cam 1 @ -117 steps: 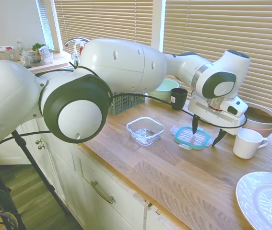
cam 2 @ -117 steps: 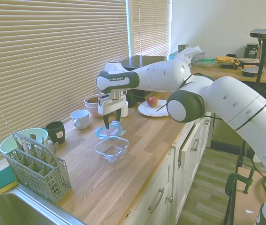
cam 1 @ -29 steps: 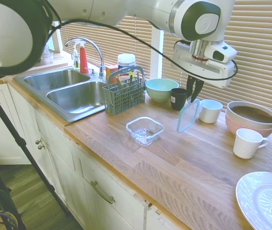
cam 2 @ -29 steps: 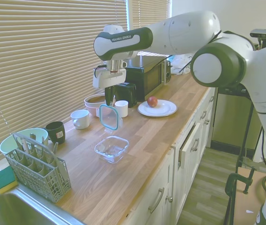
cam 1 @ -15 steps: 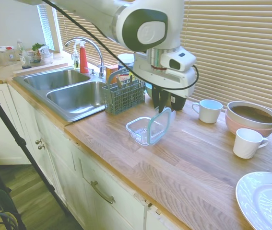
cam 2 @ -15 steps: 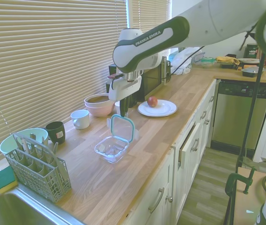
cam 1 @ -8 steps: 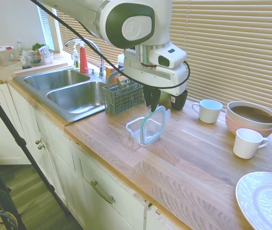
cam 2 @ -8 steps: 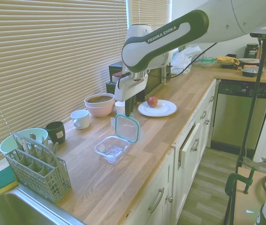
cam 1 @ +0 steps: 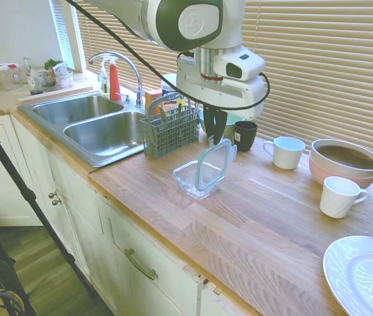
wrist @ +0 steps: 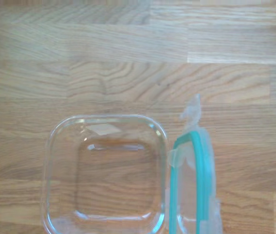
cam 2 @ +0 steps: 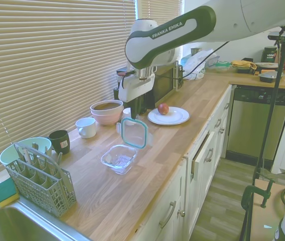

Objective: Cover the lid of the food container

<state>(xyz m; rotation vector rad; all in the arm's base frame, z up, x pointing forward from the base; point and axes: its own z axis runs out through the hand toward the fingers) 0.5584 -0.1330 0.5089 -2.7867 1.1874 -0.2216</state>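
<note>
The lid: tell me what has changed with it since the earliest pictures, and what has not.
The lid lay flat on the countertop beside the food container, under the open gripper. The gripper has since closed on its edge, lifted it, and carried it across; it now hangs upright right beside the container, not yet on it. The container, mugs and bowls have stayed put.

Tool (cam 2: pixel 133 113) holds lid (cam 2: pixel 134 133) upright above food container (cam 2: pixel 118 158)

- We read only "FRANKA EMIKA", in white letters on the dark green-grey band of the white robot arm (cam 2: pixel 175 27), above the gripper.
</note>
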